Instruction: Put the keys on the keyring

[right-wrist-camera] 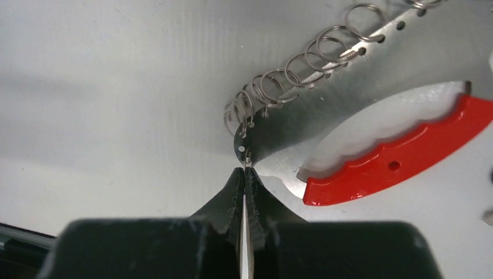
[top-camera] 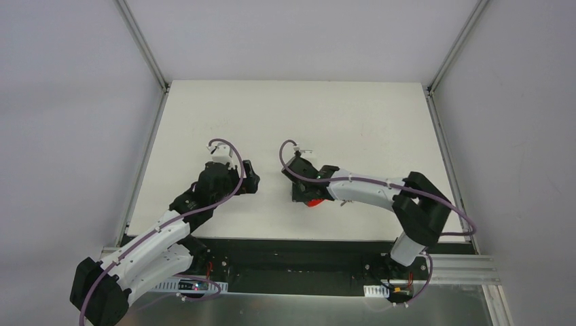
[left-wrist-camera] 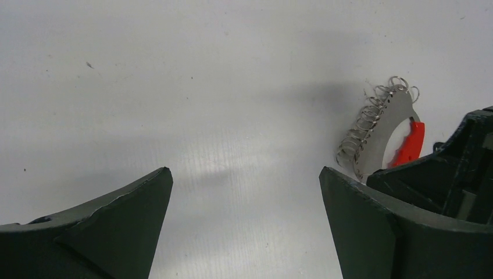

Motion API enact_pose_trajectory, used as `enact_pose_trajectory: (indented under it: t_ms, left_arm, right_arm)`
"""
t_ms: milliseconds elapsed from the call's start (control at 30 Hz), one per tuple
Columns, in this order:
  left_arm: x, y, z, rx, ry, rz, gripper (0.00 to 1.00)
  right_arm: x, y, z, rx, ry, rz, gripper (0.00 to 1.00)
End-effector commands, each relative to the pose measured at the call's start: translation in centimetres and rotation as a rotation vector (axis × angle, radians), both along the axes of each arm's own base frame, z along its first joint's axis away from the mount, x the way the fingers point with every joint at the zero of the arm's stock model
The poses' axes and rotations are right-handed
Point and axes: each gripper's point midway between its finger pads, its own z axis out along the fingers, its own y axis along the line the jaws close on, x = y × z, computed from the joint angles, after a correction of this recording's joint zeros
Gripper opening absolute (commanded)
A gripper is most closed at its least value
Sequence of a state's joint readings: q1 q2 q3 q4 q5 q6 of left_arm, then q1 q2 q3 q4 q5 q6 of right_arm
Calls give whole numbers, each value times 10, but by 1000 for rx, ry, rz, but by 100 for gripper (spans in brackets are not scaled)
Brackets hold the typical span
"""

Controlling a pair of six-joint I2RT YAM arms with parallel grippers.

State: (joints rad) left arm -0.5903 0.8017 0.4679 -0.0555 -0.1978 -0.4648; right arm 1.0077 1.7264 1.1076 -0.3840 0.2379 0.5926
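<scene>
— Where have we room to move?
— The white table (top-camera: 339, 115) lies open from 10 to 2 o'clock, and its near edge runs close at 6. Our left gripper (left-wrist-camera: 244, 171) gapes, holding nothing, with the keyring (left-wrist-camera: 378, 125) at its 2 o'clock.
— What's hidden from us?
— From above, only the red tag (top-camera: 314, 202) peeps out under our right gripper (right-wrist-camera: 245, 173). It's clamped on the end wire loop (right-wrist-camera: 241, 113). The loop is mostly buried between the fingers.

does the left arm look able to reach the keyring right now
Probably yes: the left claw is open, with bare table between it and the keyring; the right claw, shut on the end loop, crowds one end.
</scene>
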Motion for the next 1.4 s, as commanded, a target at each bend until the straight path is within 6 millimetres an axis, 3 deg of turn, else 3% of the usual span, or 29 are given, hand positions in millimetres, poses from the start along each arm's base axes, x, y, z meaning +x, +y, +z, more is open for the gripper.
enact_pose_trajectory:
  t_ms: [0, 300, 600, 967, 1233, 1367]
  left_arm:
    - [-1, -20, 21, -118, -64, -66, 99]
    - [-10, -53, 52, -281, -39, -180, 99]
    - [-17, -63, 83, -355, -69, -236, 98]
    - [-27, -71, 120, -403, -129, -322, 98]
    - [-38, -83, 146, -475, -175, -405, 98]
    - [-50, -89, 167, -541, -236, -480, 99]
  right_arm:
    - [14, -10, 46, 74, -223, 18, 0]
    - [15, -30, 89, 129, -440, 77, 0]
    - [5, -35, 136, 155, -588, 209, 0]
    - [-19, -23, 183, 154, -673, 398, 0]
    - [-30, -10, 219, 302, -760, 465, 0]
    - [-41, -5, 247, 429, -832, 504, 0]
